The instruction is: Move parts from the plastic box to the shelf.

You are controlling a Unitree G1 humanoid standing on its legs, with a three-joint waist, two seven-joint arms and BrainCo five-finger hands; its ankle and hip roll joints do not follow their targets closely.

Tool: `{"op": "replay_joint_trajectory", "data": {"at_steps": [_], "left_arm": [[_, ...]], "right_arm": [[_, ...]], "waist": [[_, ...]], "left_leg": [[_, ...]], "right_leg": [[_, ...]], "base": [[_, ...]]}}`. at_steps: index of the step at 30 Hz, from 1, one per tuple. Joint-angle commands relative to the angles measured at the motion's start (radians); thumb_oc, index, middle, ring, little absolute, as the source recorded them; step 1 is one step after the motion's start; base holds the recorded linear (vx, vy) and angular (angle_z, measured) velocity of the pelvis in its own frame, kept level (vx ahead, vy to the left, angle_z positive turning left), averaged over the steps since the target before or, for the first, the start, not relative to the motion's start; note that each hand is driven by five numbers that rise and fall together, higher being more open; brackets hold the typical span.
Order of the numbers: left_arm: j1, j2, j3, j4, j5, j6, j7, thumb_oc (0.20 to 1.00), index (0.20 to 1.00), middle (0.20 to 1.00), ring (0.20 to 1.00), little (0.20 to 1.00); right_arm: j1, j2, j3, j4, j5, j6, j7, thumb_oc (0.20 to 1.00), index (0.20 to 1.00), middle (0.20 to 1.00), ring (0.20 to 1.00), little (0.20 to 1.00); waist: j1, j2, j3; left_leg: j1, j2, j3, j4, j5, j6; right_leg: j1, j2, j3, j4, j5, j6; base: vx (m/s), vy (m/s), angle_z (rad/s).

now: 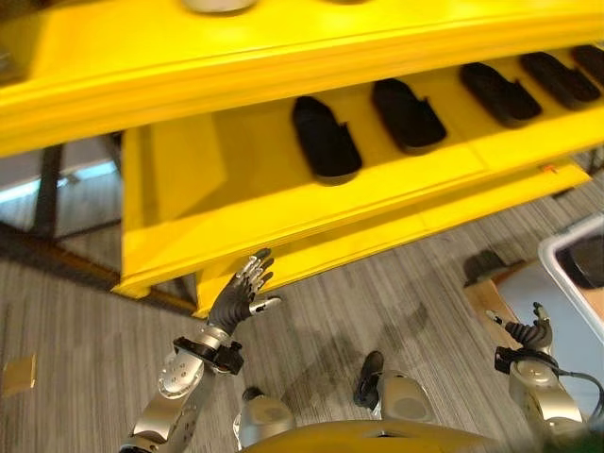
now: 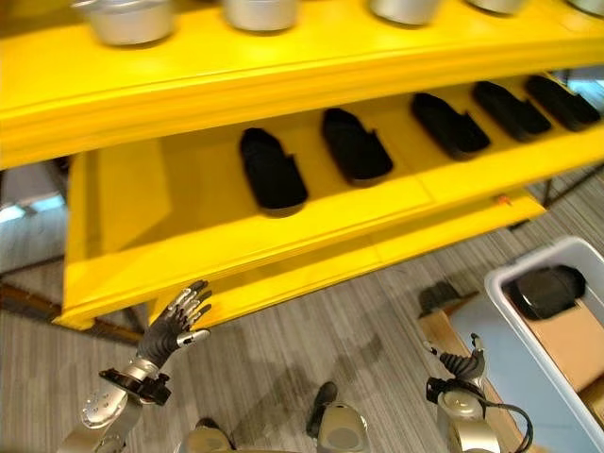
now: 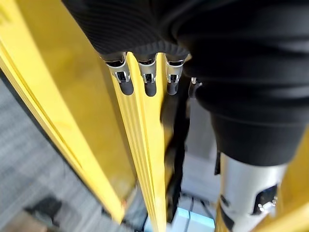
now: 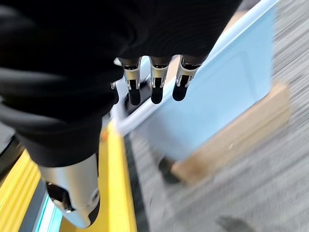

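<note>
While both robot hands hang empty, the main risk as I judge it is the reach itself; the left robot hand (image 1: 247, 288) sits lower left of the frame, fingers spread and straight, just below the front lip of the yellow shelf (image 2: 283, 241); raised carelessly it could knock that edge or the lower tier. The right robot hand (image 2: 464, 363) shows lower right, near the plastic box (image 2: 500, 283) but apart from it; fingers look loosely relaxed w/ nothing in them, and in the right wrist view the fingertips (image 4: 153, 94) point toward the box wall w/o touching. A low approach could catch the box rim and shove the box across the wooden pallet (image 2: 444, 340) under it; a shallow grasp on a smooth dark part could let it slip on the way up.

Task's thing: one dark part (image 2: 547, 291) lies in the box's upper corner, right edge of frame; rounded, black, matt-looking, approx. shoe-shaped; brown cardboard (image 2: 571, 344) lies beside it in the box. Five like parts already lie in a row on the middle shelf, e.g. leftmost one (image 2: 272, 170), each flat and spaced apart; free room shows at the shelf's left end. Metal bowls (image 2: 127, 19) stand on the top tier, upper edge of frame; a high swing could clip them.
</note>
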Motion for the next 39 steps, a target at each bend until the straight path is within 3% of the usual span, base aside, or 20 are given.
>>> {"op": "replay_joint_trajectory", "data": {"at_steps": [1, 7, 9, 11, 17, 19, 22, 25, 27, 28, 29, 31, 32, 35, 36, 37, 39], "left_arm": [[0.004, 0.023, 0.018, -0.103, -0.025, -0.03, -0.046, 1.0, 1.0, 1.0, 1.0, 1.0], [-0.005, 0.025, 0.009, -0.127, -0.031, 0.018, -0.071, 1.0, 1.0, 1.0, 1.0, 1.0], [-0.017, 0.032, -0.004, -0.132, -0.035, 0.012, -0.064, 1.0, 1.0, 1.0, 1.0, 1.0], [-0.031, 0.036, -0.018, -0.134, -0.03, 0.009, -0.062, 1.0, 1.0, 1.0, 1.0, 1.0], [-0.166, 0.027, -0.108, -0.135, 0.004, -0.074, -0.008, 1.0, 1.0, 1.0, 1.0, 1.0], [-0.233, 0.026, -0.141, -0.139, 0.045, -0.127, 0.053, 1.0, 1.0, 1.0, 1.0, 1.0], [-0.306, 0.015, -0.155, -0.148, 0.054, -0.144, 0.116, 1.0, 1.0, 1.0, 1.0, 1.0], [-0.346, 0.003, -0.148, -0.126, 0.041, -0.155, 0.162, 1.0, 1.0, 1.0, 1.0, 1.0], [-0.358, -0.007, -0.134, -0.101, 0.046, -0.159, 0.173, 1.0, 1.0, 1.0, 1.0, 1.0], [-0.359, -0.02, -0.113, -0.088, 0.041, -0.151, 0.183, 1.0, 1.0, 1.0, 1.0, 1.0], [-0.356, -0.028, -0.098, -0.081, 0.035, -0.141, 0.185, 1.0, 1.0, 1.0, 1.0, 1.0], [-0.348, -0.037, -0.064, -0.069, 0.025, -0.108, 0.153, 1.0, 1.0, 1.0, 1.0, 1.0], [-0.334, -0.042, -0.053, -0.067, 0.022, -0.091, 0.127, 1.0, 1.0, 1.0, 1.0, 1.0], [-0.305, -0.043, -0.064, -0.064, 0.041, -0.065, 0.094, 1.0, 1.0, 1.0, 1.0, 1.0], [-0.294, -0.046, -0.068, -0.061, 0.043, -0.06, 0.098, 1.0, 1.0, 1.0, 1.0, 1.0], [-0.283, -0.044, -0.067, -0.059, 0.048, -0.059, 0.104, 1.0, 1.0, 1.0, 1.0, 1.0], [-0.267, -0.045, -0.066, -0.046, 0.035, -0.069, 0.093, 1.0, 1.0, 1.0, 1.0, 1.0]], "right_arm": [[0.008, -0.016, -0.062, 0.011, -0.001, -0.008, -0.077, 1.0, 1.0, 1.0, 1.0, 1.0], [0.022, -0.06, -0.133, 0.016, -0.05, -0.07, -0.208, 1.0, 1.0, 1.0, 1.0, 1.0], [0.006, -0.082, -0.153, 0.02, -0.103, -0.107, -0.245, 1.0, 1.0, 1.0, 1.0, 1.0], [-0.014, -0.102, -0.167, 0.022, -0.094, -0.104, -0.253, 1.0, 1.0, 1.0, 1.0, 1.0], [-0.097, -0.159, -0.154, 0.038, -0.198, -0.218, -0.239, 1.0, 1.0, 1.0, 1.0, 1.0], [-0.119, -0.18, -0.124, 0.009, -0.212, -0.254, -0.195, 1.0, 1.0, 1.0, 1.0, 1.0], [-0.173, -0.176, -0.038, -0.028, -0.242, -0.299, -0.148, 1.0, 1.0, 1.0, 1.0, 1.0], [-0.209, -0.163, 0.033, -0.069, -0.272, -0.321, -0.12, 1.0, 1.0, 1.0, 1.0, 1.0], [-0.222, -0.148, 0.073, -0.088, -0.261, -0.327, -0.11, 1.0, 1.0, 1.0, 1.0, 1.0], [-0.22, -0.13, 0.101, -0.112, -0.258, -0.334, -0.092, 1.0, 1.0, 1.0, 1.0, 1.0], [-0.213, -0.119, 0.111, -0.127, -0.252, -0.34, -0.081, 1.0, 1.0, 1.0, 1.0, 1.0], [-0.179, -0.087, 0.128, -0.184, -0.246, -0.305, -0.071, 1.0, 1.0, 1.0, 1.0, 1.0], [-0.155, -0.07, 0.13, -0.208, -0.2, -0.288, -0.098, 1.0, 1.0, 1.0, 1.0, 1.0], [-0.132, -0.032, 0.132, -0.217, -0.154, -0.292, -0.147, 1.0, 1.0, 1.0, 1.0, 1.0], [-0.139, -0.02, 0.141, -0.21, -0.135, -0.286, -0.138, 1.0, 1.0, 1.0, 1.0, 1.0], [-0.159, -0.003, 0.155, -0.19, -0.138, -0.282, -0.127, 1.0, 1.0, 1.0, 1.0, 1.0], [-0.186, 0.012, 0.177, -0.178, -0.138, -0.265, -0.128, 1.0, 1.0, 1.0, 1.0, 1.0]], "waist": [[0.0, -0.058, 0.002], [-0.045, -0.05, 0.007], [-0.06, -0.043, 0.011], [-0.074, -0.037, 0.014], [-0.127, -0.006, 0.027], [-0.154, 0.007, 0.023], [-0.172, 0.021, 0.005], [-0.172, 0.023, -0.015], [-0.159, 0.028, -0.02], [-0.141, 0.027, -0.022], [-0.134, 0.028, -0.023], [-0.127, 0.024, -0.022], [-0.128, 0.026, -0.025], [-0.112, 0.029, -0.023], [-0.095, 0.03, -0.019], [-0.071, 0.031, -0.014], [-0.052, 0.031, -0.023]], "left_leg": [[-0.073, -0.124, -0.014, -0.037, -0.012, 0.042], [-0.082, -0.081, 0.025, -0.029, 0.015, 0.019], [-0.081, -0.062, 0.04, -0.02, 0.016, 0.015], [-0.081, -0.045, 0.049, -0.013, 0.019, 0.009], [-0.082, 0.019, 0.066, 0.026, 0.052, -0.017], [-0.068, 0.031, 0.06, 0.023, 0.072, -0.03], [-0.052, 0.04, 0.025, 0.03, 0.097, -0.046], [-0.056, 0.021, -0.049, 0.048, 0.109, -0.056], [-0.089, -0.013, -0.147, 0.074, 0.105, -0.05], [-0.135, -0.077, -0.258, 0.128, 0.07, -0.024], [-0.162, -0.126, -0.309, 0.152, 0.031, -0.001], [-0.21, -0.211, -0.323, 0.145, -0.01, 0.048], [-0.224, -0.235, -0.297, 0.107, -0.016, 0.055], [-0.294, -0.246, -0.279, 0.044, 0.047, 0.045], [-0.327, -0.251, -0.32, 0.038, 0.076, 0.039], [-0.334, -0.266, -0.366, 0.03, 0.07, 0.046], [-0.306, -0.28, -0.377, 0.001, 0.053, 0.056]], "right_leg": [[0.093, -0.149, -0.021, -0.038, 0.029, 0.176], [0.068, -0.12, -0.022, -0.03, 0.006, 0.137], [0.053, -0.115, -0.023, -0.018, -0.004, 0.125], [0.04, -0.111, -0.02, -0.006, -0.012, 0.114], [-0.026, -0.088, 0.025, 0.069, -0.068, 0.065], [-0.058, -0.07, 0.057, 0.108, -0.096, 0.046], [-0.084, -0.038, 0.105, 0.136, -0.13, 0.018], [-0.09, -0.011, 0.139, 0.12, -0.132, 0.009], [-0.088, 0.01, 0.181, 0.106, -0.126, 0.008], [-0.076, 0.025, 0.238, 0.082, -0.114, 0.007], [-0.069, 0.032, 0.268, 0.067, -0.105, 0.012], [-0.049, 0.037, 0.305, 0.009, -0.06, 0.022], [-0.022, 0.034, 0.306, -0.026, -0.047, 0.035], [0.047, 0.028, 0.3, -0.073, -0.034, 0.044], [0.067, 0.03, 0.313, -0.074, -0.035, 0.041], [0.087, 0.029, 0.324, -0.067, -0.046, 0.038], [0.113, 0.025, 0.314, -0.084, -0.048, 0.041]], "base": [[0.05, -0.227, -0.27], [0.03, -0.229, -0.29], [0.01, -0.209, -0.3], [0.0, -0.168, -0.31], [0.02, -0.229, -0.37], [0.08, -0.24, -0.71], [0.12, -0.224, -0.47], [0.1, -0.122, -0.72], [0.12, -0.071, -0.6], [0.17, -0.059, -0.6], [0.1, -0.066, -1.04], [0.09, -0.02, -1.6], [0.17, 0.04, -1.04], [0.17, 0.067, -0.37], [0.22, 0.159, -0.41], [0.21, 0.189, -0.58], [0.14, 0.151, -0.98]]}}
